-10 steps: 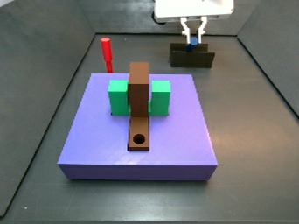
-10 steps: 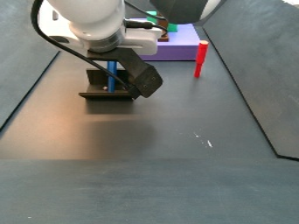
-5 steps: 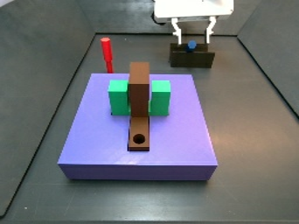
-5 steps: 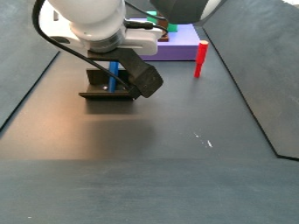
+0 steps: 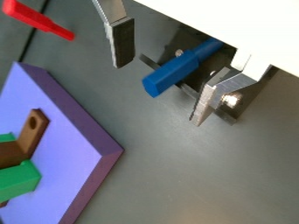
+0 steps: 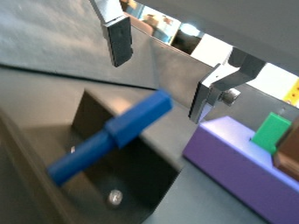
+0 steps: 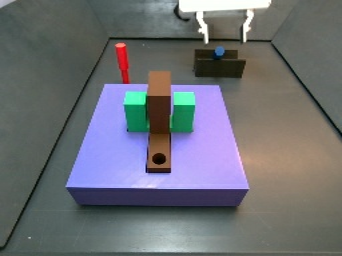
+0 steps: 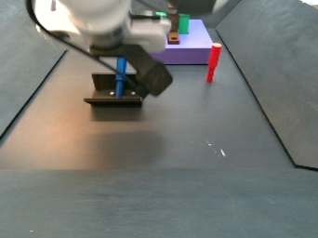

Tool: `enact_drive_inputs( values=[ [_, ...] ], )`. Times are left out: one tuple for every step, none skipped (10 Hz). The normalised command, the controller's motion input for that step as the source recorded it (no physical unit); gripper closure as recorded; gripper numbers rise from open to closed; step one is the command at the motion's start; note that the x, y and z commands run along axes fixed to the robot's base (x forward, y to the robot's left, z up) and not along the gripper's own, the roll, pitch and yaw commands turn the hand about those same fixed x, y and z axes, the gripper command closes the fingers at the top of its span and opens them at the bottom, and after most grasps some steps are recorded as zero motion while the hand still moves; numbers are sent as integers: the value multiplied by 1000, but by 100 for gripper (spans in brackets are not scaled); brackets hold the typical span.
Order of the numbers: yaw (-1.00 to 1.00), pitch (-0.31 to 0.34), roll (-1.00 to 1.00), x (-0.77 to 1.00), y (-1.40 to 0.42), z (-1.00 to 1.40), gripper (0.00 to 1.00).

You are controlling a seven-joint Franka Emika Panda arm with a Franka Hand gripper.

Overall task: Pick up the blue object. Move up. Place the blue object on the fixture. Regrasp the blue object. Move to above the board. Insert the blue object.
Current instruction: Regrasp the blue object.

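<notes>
Placement done — the blue object (image 7: 218,51) stands in the fixture (image 7: 221,66), free of my fingers (image 5: 121,39). My hand (image 7: 222,35) hovers just above it, plates spread apart. Next, I judge: lift away with the hand open, leaving the blue object in the fixture.

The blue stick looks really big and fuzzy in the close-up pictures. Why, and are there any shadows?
In both wrist views the blue object is close to the camera, so it looks large and soft-edged, between the open hand's fingers without touching them. In a side view it is a tiny blue tip on the fixture. In a side view a soft shadow spreads on the floor by the fixture.
</notes>
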Motion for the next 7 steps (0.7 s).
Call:
enact_drive_inputs(
  values=[
    [457,157,877,0,-83,649,0],
    [437,226,1000,-3,-46,471,0],
    [423,231,1000,-106,-57,406,0],
    [403,254,1000,-129,-57,311,0],
    [380,309,1000,-91,-37,177,0],
    [397,280,1000,0,0,134,0],
    [374,191,1000,0,-3,140,0]
  ],
)
